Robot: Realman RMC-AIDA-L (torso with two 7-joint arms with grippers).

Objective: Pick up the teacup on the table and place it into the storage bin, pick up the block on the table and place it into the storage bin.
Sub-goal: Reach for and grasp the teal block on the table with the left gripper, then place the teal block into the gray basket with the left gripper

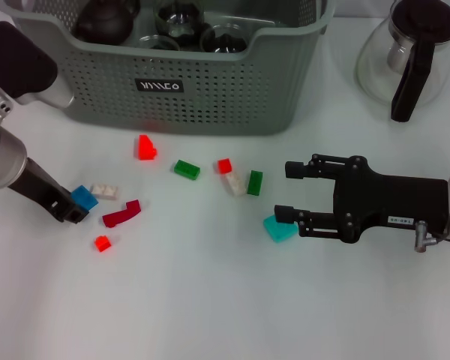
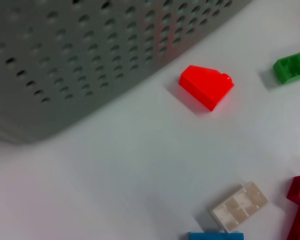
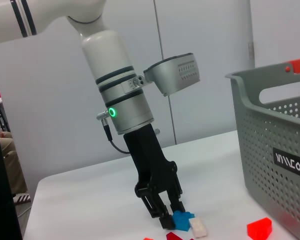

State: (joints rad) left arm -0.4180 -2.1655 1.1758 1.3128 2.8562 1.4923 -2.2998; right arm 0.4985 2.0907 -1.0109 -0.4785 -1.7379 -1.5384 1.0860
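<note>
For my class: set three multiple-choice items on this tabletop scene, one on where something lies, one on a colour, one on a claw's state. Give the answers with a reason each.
1. Where does the glass carafe stand?
A. inside the storage bin
B. on the table on the bin's right side
C. among the blocks

2. What colour is the block at the left claw's tips?
A. blue
B. yellow
C. white

3. How is the right claw?
A. shut on a green block
B. open, well above the table, over the teal block
C. inside the bin

Answers:
1 B: the glass carafe stands on the table to the right of the storage bin.
2 A: the left claw closes around a blue block, a white block beside it.
3 B: the right claw has its fingers spread, the teal block down below its lower finger.
</note>
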